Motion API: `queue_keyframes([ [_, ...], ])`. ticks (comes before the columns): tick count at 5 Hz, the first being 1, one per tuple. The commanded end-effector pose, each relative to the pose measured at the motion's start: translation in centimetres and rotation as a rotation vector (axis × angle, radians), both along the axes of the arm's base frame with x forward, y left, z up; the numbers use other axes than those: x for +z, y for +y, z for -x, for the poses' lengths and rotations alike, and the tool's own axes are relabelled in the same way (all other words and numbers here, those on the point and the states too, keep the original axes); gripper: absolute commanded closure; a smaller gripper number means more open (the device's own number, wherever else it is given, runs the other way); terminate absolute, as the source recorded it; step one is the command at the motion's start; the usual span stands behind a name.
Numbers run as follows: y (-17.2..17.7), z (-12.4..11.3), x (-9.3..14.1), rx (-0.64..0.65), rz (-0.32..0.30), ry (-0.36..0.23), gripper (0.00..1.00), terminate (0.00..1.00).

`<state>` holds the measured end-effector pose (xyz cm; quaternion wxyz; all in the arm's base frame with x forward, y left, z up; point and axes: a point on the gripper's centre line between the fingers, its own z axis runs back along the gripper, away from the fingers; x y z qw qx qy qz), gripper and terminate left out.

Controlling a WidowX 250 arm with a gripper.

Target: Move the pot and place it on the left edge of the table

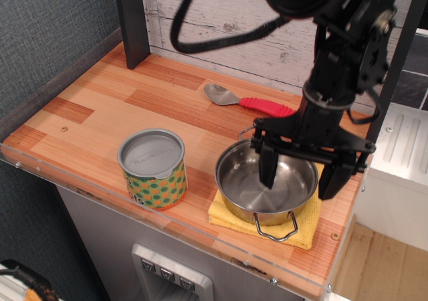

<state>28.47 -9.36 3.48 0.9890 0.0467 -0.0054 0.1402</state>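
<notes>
The shiny steel pot [257,192] with two wire loop handles sits on a yellow folded cloth [304,227] at the front right of the wood-plank table [100,114]. My black gripper [301,177] hangs open over the pot's right side. Its left finger [267,168] reaches down inside the bowl, and its right finger [334,178] is outside the right rim. The rim lies between the two fingers; I cannot tell whether either finger touches it.
A green-orange patterned tin can [154,169] with a grey lid stands left of the pot near the front rim. A spoon [247,100] with a red handle lies at the back. A dark post [132,20] stands at the back left.
</notes>
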Motion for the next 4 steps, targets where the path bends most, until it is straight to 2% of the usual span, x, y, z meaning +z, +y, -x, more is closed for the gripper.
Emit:
queue_keyframes([
  [1,-0.1,-0.8,-0.1,0.02,0.016,-0.036,0.0,0.0],
  [2,0.1,-0.8,0.0,0.036,0.047,-0.059,1.0,0.0],
  [4,0.8,-1.0,1.0,0.066,0.066,-0.111,1.0,0.0],
])
